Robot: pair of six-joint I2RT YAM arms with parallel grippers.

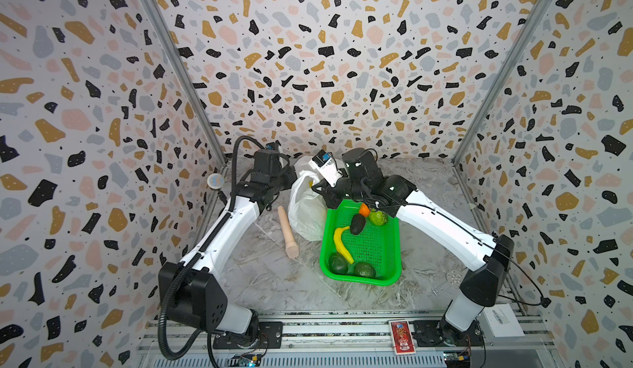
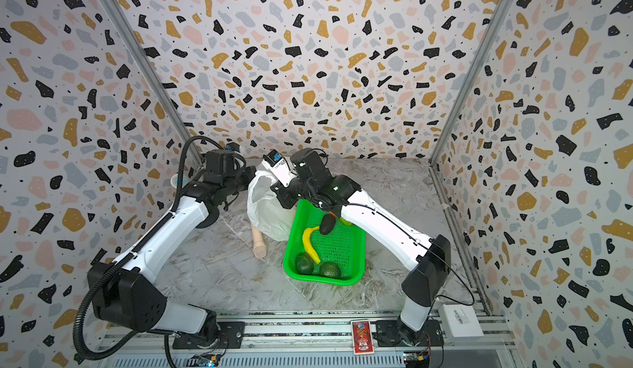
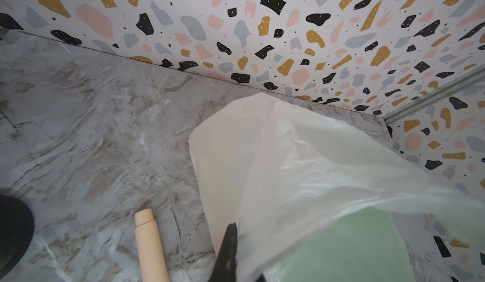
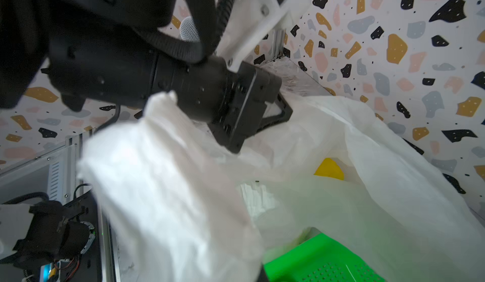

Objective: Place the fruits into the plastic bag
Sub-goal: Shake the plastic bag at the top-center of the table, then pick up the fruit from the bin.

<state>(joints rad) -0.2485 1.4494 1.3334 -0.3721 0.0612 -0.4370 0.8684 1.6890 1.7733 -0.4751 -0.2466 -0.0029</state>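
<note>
- Top views: both show thin translucent white plastic bag (image 1: 305,212) touching bright green mesh basket (image 1: 359,281), which holds yellow banana (image 1: 342,243) and dark green avocados (image 1: 338,263); left gripper (image 1: 293,174) and right gripper (image 1: 318,188) at bag's mouth.
- Left wrist: left gripper clamped on bag film.
- Right wrist: right gripper closed on bag rim; yellow lemon (image 4: 329,169) inside bag.
</note>
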